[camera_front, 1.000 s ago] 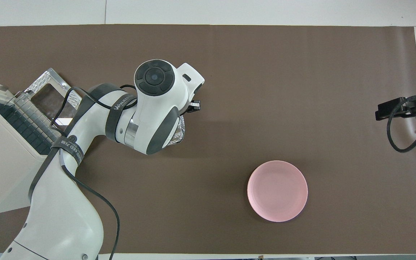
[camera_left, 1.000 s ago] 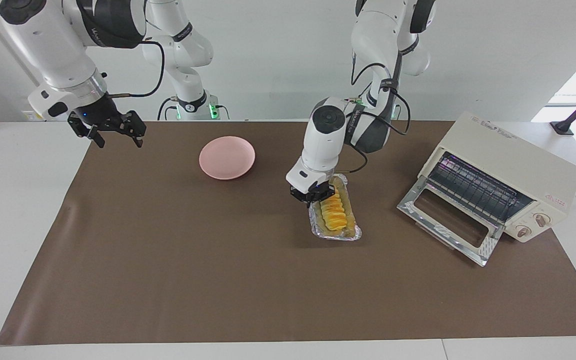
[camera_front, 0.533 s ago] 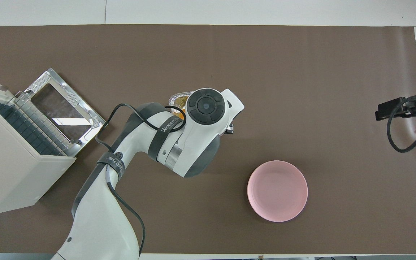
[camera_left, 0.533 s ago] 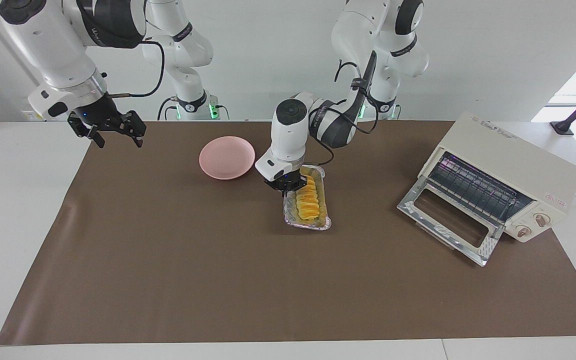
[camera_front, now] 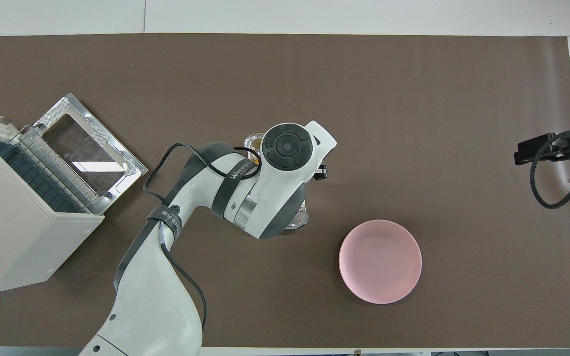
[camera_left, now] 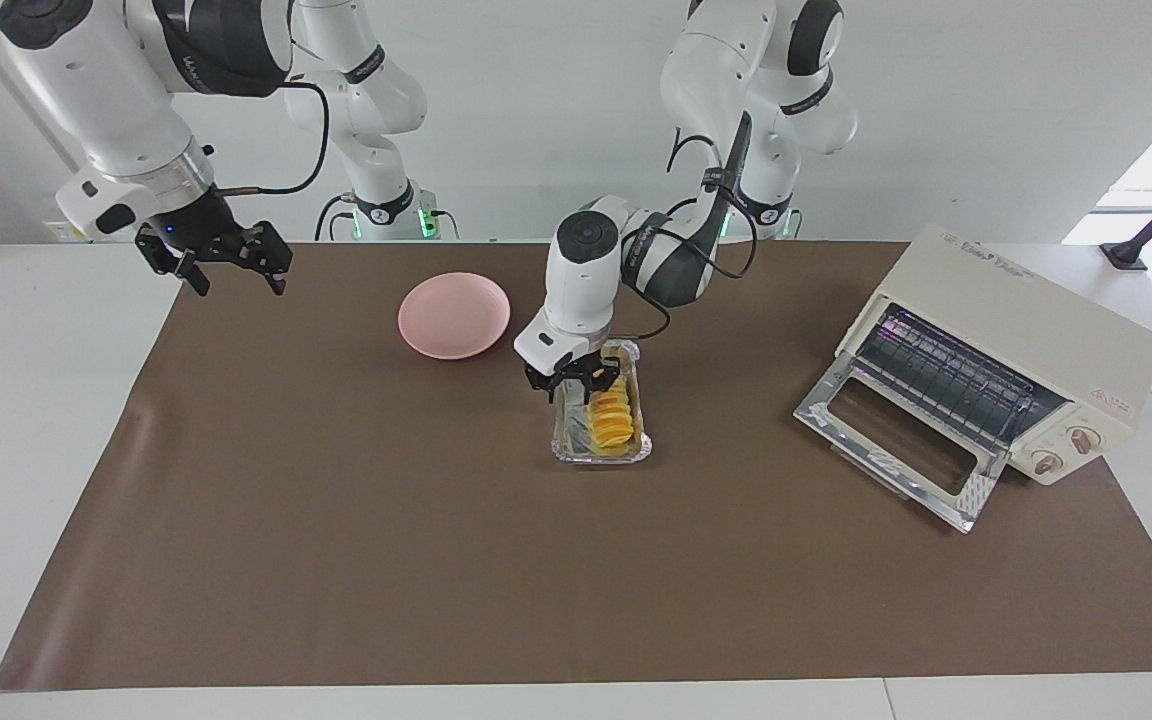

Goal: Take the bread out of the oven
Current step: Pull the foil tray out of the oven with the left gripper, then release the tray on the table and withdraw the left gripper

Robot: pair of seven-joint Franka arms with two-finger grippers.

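The bread (camera_left: 608, 418), a ridged golden-yellow loaf, lies in a crinkled foil tray (camera_left: 568, 432) on the brown mat, between the pink plate and the oven. My left gripper (camera_left: 574, 381) hangs just over the tray's long side nearer to the plate, fingers spread open and holding nothing. In the overhead view the left arm covers the bread, and only the tray's ends (camera_front: 252, 141) show. The cream-white oven (camera_left: 1021, 330) stands at the left arm's end with its glass door (camera_left: 896, 440) folded down and its rack bare. My right gripper (camera_left: 214, 262) waits open over the mat's edge at the right arm's end.
A round pink plate (camera_left: 454, 314) lies empty on the mat beside the tray, toward the right arm's end; it also shows in the overhead view (camera_front: 380, 260). The oven (camera_front: 13, 232) and its open door (camera_front: 87, 143) take up the left arm's end.
My left gripper carried the foil tray with the bread away from the oven toward the plate, then let go of its rim and opened. The right arm has not moved.
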